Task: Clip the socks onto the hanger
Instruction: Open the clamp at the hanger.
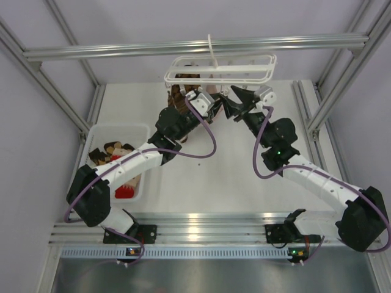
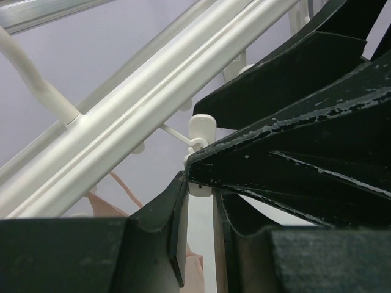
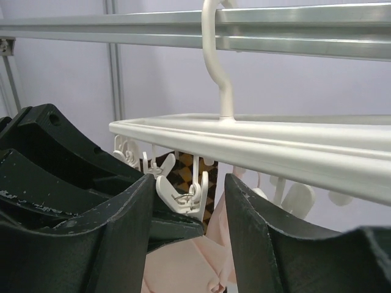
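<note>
Under the front rail of the hanger (image 3: 275, 140), the right gripper (image 3: 190, 189) stands partly open astride a dangling clip (image 3: 197, 186). Also below the hanger, the left gripper (image 2: 200, 201), nearly closed, pinches a white clip.

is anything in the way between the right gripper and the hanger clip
Nothing visible: the clip of the hanger hangs in the gap between the right gripper fingers, with the left gripper close beside it.
</note>
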